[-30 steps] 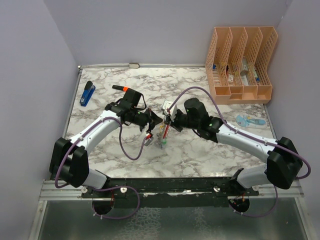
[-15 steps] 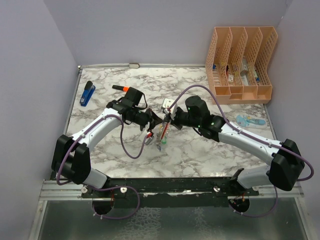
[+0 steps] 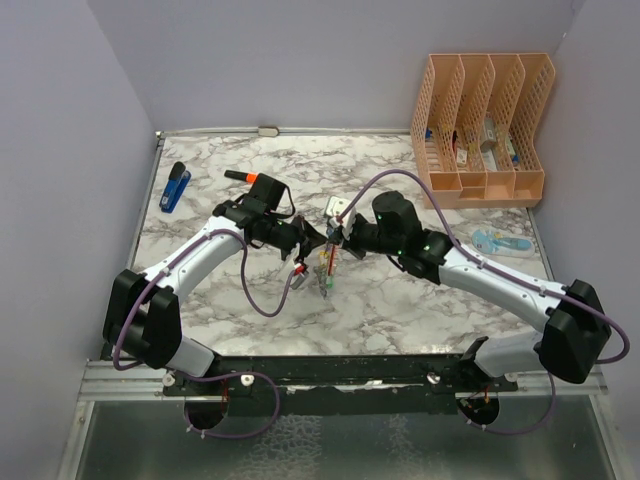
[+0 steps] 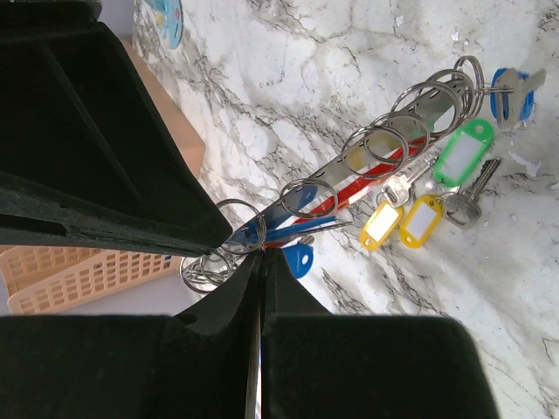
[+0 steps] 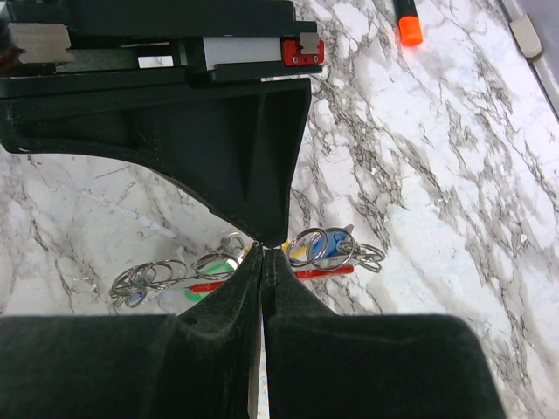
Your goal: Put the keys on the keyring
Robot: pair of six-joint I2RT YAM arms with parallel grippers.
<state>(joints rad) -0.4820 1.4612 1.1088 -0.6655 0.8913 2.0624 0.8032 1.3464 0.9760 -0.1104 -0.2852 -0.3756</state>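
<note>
The keyring (image 4: 367,175), a long loop with one silver side and one red, runs away from my left gripper (image 4: 261,254). That gripper is shut, and the loop's near end sits at its tips. Several wire rings are threaded on the loop. Keys with green (image 4: 463,153), yellow (image 4: 382,225) and blue (image 4: 511,92) heads hang from them over the marble. My right gripper (image 5: 262,251) is shut, tip to tip with the left one; the frames do not show whether it pinches anything. From above, the keyring (image 3: 325,268) hangs slanted below the two meeting grippers.
A blue stapler (image 3: 176,188) lies at the far left, with an orange marker (image 3: 238,176) beside the left arm. A peach file organizer (image 3: 480,130) stands at the back right. A light-blue item (image 3: 500,243) lies near the right arm, and a small white object (image 3: 333,208) behind the grippers.
Both wrists have shifted slightly and still meet at the table's middle. The hanging keyring has swung a little to the right. Both grippers stay shut.
</note>
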